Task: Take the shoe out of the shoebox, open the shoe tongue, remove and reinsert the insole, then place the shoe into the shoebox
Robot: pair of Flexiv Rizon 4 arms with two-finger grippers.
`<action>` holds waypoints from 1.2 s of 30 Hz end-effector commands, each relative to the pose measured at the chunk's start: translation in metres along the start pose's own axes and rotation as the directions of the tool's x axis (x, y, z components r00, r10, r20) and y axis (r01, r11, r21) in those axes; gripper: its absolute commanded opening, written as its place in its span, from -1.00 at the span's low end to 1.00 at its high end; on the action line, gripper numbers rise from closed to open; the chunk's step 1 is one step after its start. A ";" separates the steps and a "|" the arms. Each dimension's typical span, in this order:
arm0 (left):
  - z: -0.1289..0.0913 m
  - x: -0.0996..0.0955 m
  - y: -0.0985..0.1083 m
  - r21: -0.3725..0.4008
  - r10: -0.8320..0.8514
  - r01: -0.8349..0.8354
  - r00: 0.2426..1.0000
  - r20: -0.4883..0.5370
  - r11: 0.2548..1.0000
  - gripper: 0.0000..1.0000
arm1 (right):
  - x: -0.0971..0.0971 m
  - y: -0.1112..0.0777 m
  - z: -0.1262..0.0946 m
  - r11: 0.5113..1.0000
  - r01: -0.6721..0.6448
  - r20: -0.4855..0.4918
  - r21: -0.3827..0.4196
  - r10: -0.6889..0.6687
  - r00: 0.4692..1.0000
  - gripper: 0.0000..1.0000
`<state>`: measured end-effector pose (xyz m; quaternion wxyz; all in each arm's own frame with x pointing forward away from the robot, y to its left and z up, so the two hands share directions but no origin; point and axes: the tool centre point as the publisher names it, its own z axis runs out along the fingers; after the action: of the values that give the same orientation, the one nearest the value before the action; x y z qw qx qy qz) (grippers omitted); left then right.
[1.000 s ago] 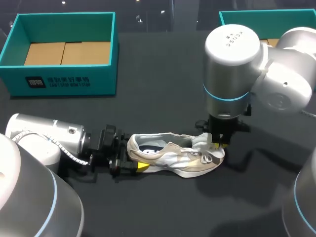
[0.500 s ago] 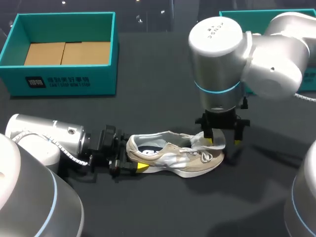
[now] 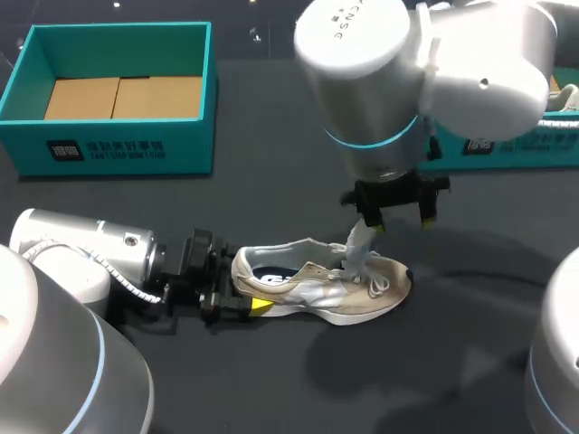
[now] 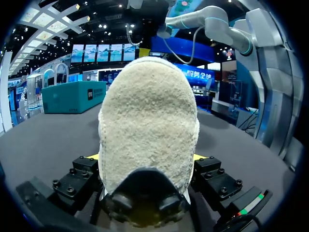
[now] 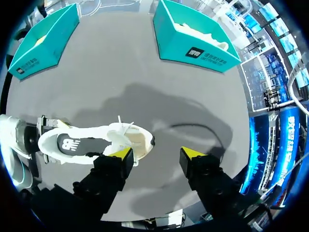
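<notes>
**A:** What did the head view show?

**B:** The cream and white lace-up shoe (image 3: 317,287) sat on the black table (image 3: 271,181), near the middle, heel to the left; the left gripper (image 3: 233,291) was clamped on the heel from both sides; the right gripper (image 3: 398,206) hung above the toe end, jaws wide apart, holding nothing; the white fabric tongue (image 3: 357,249) stood up just beneath it. The teal cardboard shoebox (image 3: 118,149) stood far left, well apart from the shoe; a second teal box (image 3: 507,149) stood far right.

**A:** And the left wrist view?

**B:** The fuzzy heel filled it, wedged between both fingers; their yellow tips barely showed at either side.

**A:** The right wrist view?

**B:** The jaws were spread wide with only bare table between them; the shoe lay just beyond one finger, not between the two; the dark insole (image 5: 72,143) was seated inside.

**A:** What could go wrong?

**B:** Nothing held the tongue, so I judged it could flop back over the opening; fingers going in for the insole might then snag the laces; a hard pull on a snug insole could drag the soft heel out of the left grip, or lift the whole shoe.
</notes>
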<state>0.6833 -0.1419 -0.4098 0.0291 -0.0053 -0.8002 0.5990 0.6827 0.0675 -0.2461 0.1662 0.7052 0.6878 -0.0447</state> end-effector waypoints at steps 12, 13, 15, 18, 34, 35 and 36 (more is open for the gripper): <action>0.001 0.000 0.000 -0.001 0.000 0.000 1.000 0.001 1.000 -1.00 | 0.020 0.012 -0.082 0.947 0.311 -0.032 -0.079 -0.314 0.949 -0.33; 0.001 0.000 0.000 -0.001 0.000 0.000 1.000 0.001 1.000 -1.00 | 0.023 0.013 -0.086 0.937 0.340 -0.039 -0.086 -0.344 0.938 -0.41; 0.001 0.000 0.000 -0.001 0.000 0.000 1.000 0.001 1.000 -1.00 | 0.029 0.014 -0.091 0.912 0.397 -0.057 -0.102 -0.404 0.913 -0.75; 0.001 0.000 0.000 -0.001 0.000 0.000 1.000 0.001 1.000 -1.00 | 0.041 0.015 -0.099 0.871 0.476 -0.067 -0.120 -0.485 0.872 -1.00; 0.001 0.000 0.000 -0.001 0.000 0.000 1.000 0.001 1.000 -1.00 | 0.081 0.015 -0.114 0.585 0.783 -0.114 -0.212 -0.811 0.574 -1.00; 0.001 0.000 0.000 -0.001 0.000 0.000 1.000 0.001 1.000 -1.00 | 0.081 0.015 -0.114 0.585 0.783 -0.114 -0.212 -0.811 0.574 -1.00; 0.001 0.000 0.000 -0.001 0.000 0.000 1.000 0.001 1.000 -1.00 | 0.081 0.015 -0.114 0.585 0.783 -0.114 -0.212 -0.811 0.574 -1.00</action>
<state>0.6833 -0.1419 -0.4098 0.0291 -0.0053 -0.8001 0.5991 0.6803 0.1826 -0.1570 0.1113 0.3069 0.9452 -0.0016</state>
